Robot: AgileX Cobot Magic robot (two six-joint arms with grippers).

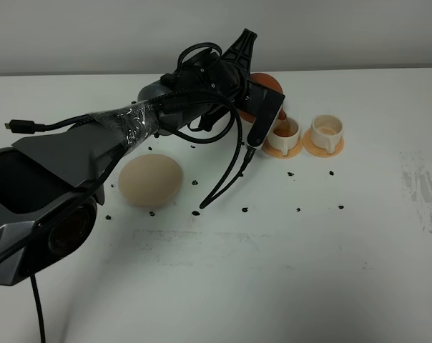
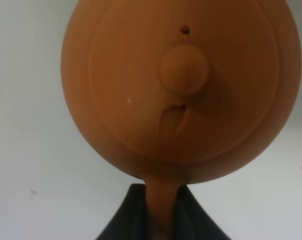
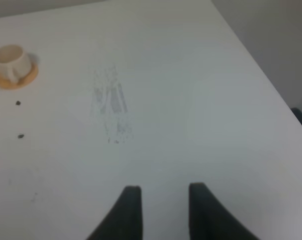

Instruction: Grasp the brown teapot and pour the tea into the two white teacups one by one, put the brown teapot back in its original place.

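My left gripper [image 1: 257, 108] is shut on the loop handle of the brown teapot [image 1: 267, 87] and holds it tilted, spout down, right over the left white teacup [image 1: 284, 133]. That cup shows brownish liquid inside. The right white teacup [image 1: 326, 131] stands beside it. Each cup sits on a small orange saucer. In the left wrist view the teapot [image 2: 141, 100] fills the frame, lid and knob facing the camera, with its handle between my fingers [image 2: 122, 220]. The cream coaster [image 1: 150, 180] lies bare at the left. My right gripper [image 3: 163, 200] is open and empty over bare table; one cup [image 3: 10, 61] shows far off.
Small dark specks [image 1: 196, 213] are scattered over the white table [image 1: 287, 271]. A scuffed grey patch [image 1: 420, 187] marks the table's right side. My left arm's black cables [image 1: 230, 168] hang down close to the table between the coaster and the cups.
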